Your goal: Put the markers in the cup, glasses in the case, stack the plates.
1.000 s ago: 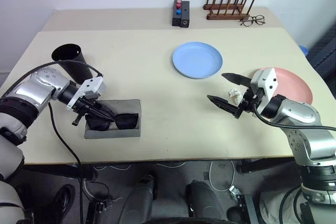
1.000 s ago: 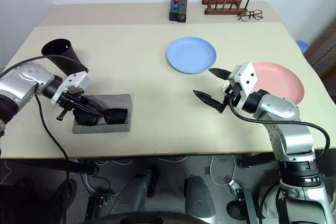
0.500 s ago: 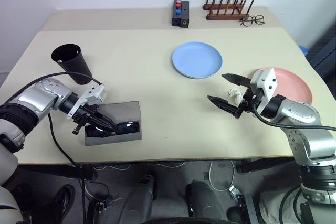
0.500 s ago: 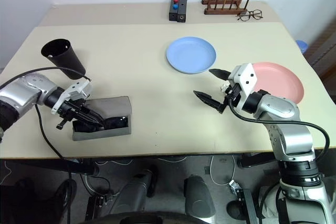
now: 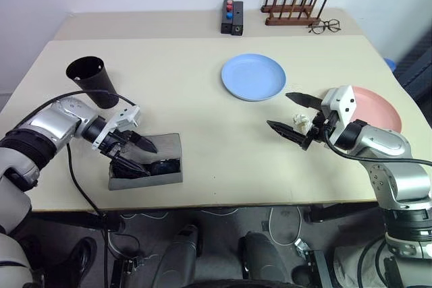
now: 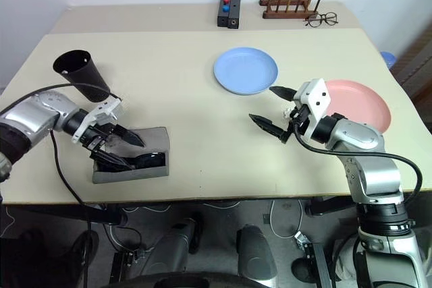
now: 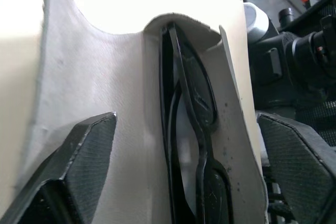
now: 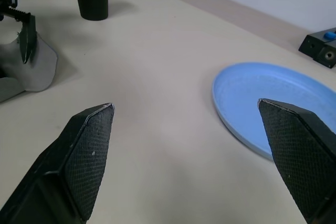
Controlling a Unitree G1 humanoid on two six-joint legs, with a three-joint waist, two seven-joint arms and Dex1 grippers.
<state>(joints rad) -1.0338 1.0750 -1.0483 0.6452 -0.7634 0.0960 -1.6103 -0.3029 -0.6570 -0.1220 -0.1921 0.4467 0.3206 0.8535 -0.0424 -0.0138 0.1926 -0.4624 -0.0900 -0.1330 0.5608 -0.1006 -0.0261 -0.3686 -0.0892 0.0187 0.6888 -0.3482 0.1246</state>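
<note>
Head cameras overlook the table (image 5: 202,99); wrist cameras sit low and close.

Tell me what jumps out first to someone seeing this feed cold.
First, the left gripper, jaws wide open, at the grey case near the table's front left edge, with the black sunglasses lying inside. Next, the light blue plate at mid-table and the pink plate to its right, not stacked, with the open right gripper hovering between them.
</note>
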